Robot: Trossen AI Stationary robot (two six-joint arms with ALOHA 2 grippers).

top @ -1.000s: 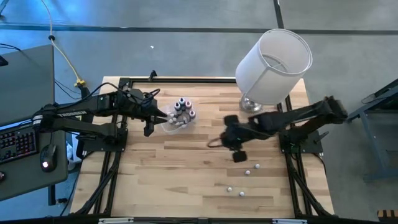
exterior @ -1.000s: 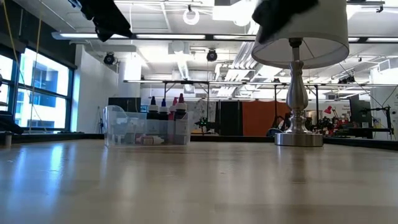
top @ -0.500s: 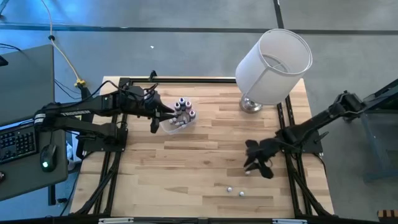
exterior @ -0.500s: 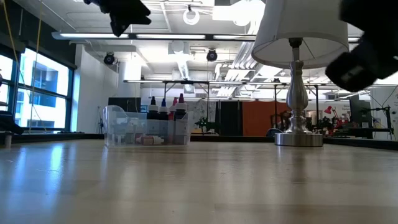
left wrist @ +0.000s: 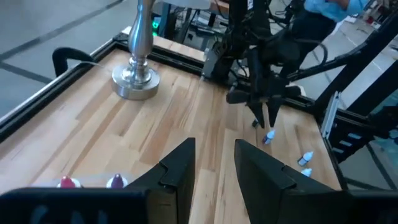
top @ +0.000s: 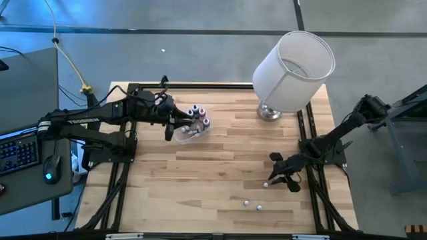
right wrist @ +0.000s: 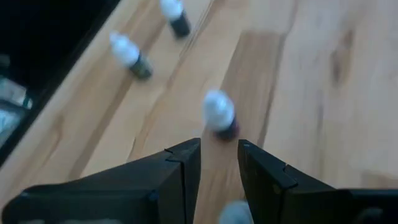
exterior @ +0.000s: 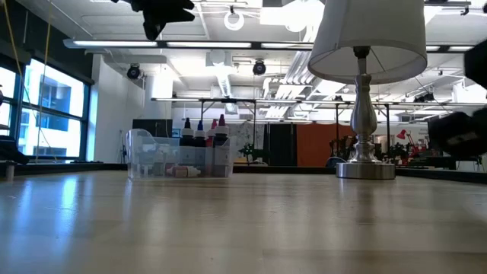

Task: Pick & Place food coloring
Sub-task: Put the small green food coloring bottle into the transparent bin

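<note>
Four small dark-bodied, white-capped food coloring bottles stand loose on the wood near the table's near right corner: one [top: 267,185] [right wrist: 219,113] just ahead of my right gripper [top: 273,179] [right wrist: 219,158], and two [top: 245,201] [top: 260,207] nearer the table's edge. My right gripper is open and low over them, with a whitish bottle [right wrist: 235,213] back between its fingers. More bottles with coloured tops [exterior: 202,129] [top: 195,115] stand in the clear tub [top: 190,131]. My left gripper [top: 180,127] [left wrist: 214,158] hovers open above the tub's left side. My right gripper has a whitish bottle [right wrist: 235,213] standing on the table between its fingers [right wrist: 180,168], which come slanting down from the table's right. I cannot tell whether they touch it.
A big white lamp [top: 293,63] stands on its metal base [top: 269,113] [left wrist: 137,81] at the far right of the table. Bare wood [top: 213,173] lies between the tub and the loose bottles. A black frame rail [top: 200,85] runs along the far edge.
My right gripper has swung from the middle of the table toward the near right corner and come down to the loose bottles. My left gripper has edged a little toward the tub and stays above it.
</note>
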